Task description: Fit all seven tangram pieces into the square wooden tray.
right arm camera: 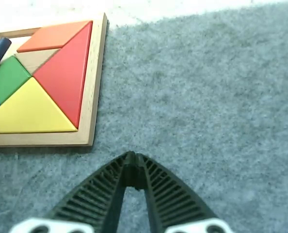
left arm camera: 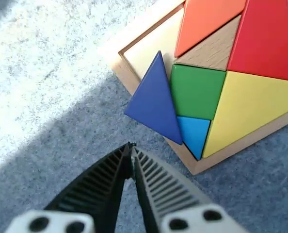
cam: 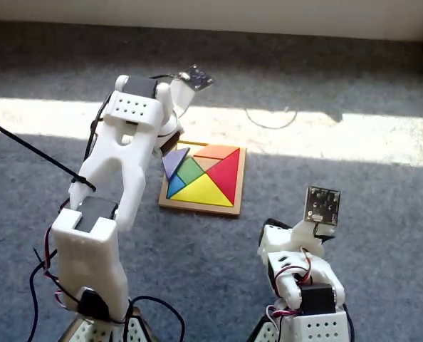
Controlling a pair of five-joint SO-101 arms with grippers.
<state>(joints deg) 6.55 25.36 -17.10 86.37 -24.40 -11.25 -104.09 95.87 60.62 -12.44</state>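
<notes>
My left gripper [left arm camera: 131, 148] is pinched together and empty, over grey carpet [left arm camera: 47, 121] near the square wooden tray [left arm camera: 114, 54]. My right gripper [right arm camera: 134, 158] is the same. The left wrist view shows the dark blue triangle piece [left arm camera: 153, 99] overhanging the tray rim, unseated.

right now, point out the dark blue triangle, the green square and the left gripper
dark blue triangle [left arm camera: 156, 99], left wrist view, middle of its top face
green square [left arm camera: 197, 91], left wrist view, middle of its face
left gripper [left arm camera: 131, 146], left wrist view, where its closed fingertips meet
</notes>
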